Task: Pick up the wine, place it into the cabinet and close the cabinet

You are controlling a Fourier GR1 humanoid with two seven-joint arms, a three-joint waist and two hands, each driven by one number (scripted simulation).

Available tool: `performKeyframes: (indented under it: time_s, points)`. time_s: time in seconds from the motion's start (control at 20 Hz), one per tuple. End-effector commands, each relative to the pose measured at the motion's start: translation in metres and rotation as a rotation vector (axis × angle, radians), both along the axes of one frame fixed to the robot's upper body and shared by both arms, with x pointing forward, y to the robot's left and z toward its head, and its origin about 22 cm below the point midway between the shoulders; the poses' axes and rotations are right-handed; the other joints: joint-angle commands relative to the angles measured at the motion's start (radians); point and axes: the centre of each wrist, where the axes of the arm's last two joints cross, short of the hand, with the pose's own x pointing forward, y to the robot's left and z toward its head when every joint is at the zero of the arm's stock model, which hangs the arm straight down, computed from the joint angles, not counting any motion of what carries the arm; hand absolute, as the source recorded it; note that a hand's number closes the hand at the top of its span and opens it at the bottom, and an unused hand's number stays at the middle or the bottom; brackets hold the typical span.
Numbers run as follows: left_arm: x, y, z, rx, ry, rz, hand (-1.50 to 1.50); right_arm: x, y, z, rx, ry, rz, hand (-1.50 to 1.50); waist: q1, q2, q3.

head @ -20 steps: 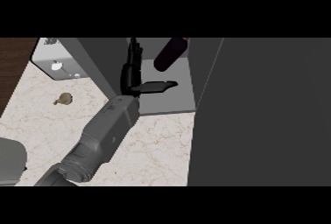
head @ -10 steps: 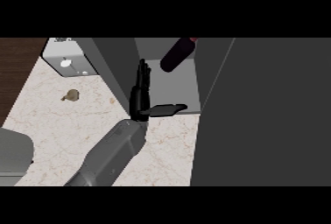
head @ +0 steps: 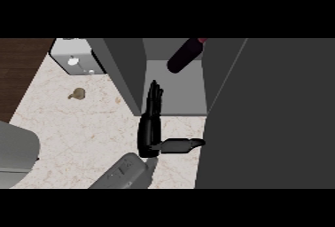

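Observation:
The wine bottle (head: 185, 55), dark with a red top, stands leaning inside the open cabinet (head: 180, 91), at the back of its grey shelf. My left hand (head: 151, 122) is in front of the cabinet opening, near the shelf's front edge. Its fingers point straight into the cabinet and its thumb sticks out to the right; it is open and holds nothing. The hand is well short of the bottle and does not touch it. The cabinet's grey side wall (head: 124, 71) stands just left of the hand. My right hand does not show.
A tall dark cabinet face (head: 274, 115) fills the right side. On the marble counter (head: 78, 133) lie a small brown object (head: 77, 93) and a white appliance (head: 73, 57) at the back left. A light grey rounded object (head: 14, 148) sits at the left edge.
My left hand has drawn back toward me, away from the bottle and out of the cabinet, fingers still straight. The bottle stays inside. The whole view has shifted slightly right.

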Motion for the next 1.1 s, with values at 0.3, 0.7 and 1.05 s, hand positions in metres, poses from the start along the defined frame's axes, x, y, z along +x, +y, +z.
performKeyframes:
  time_s: [0.3, 0.7, 1.05]
  points:
    - [-0.069, 0.015, 0.044, -0.029, 0.005, 0.046, -1.5, -0.007, -0.005, 0.013, 0.028, -0.028, 0.013, -1.5, 0.005, 0.002, 0.0]
    - [-0.119, 0.042, 0.061, -0.078, -0.034, 0.002, -1.5, -0.005, -0.007, 0.012, 0.003, 0.014, 0.084, -1.5, 0.009, 0.002, 0.0]
    - [-0.135, 0.082, 0.06, -0.039, -0.033, -0.084, -1.5, -0.019, -0.001, 0.0, -0.02, 0.071, 0.205, 1.5, 0.002, 0.003, 0.0]
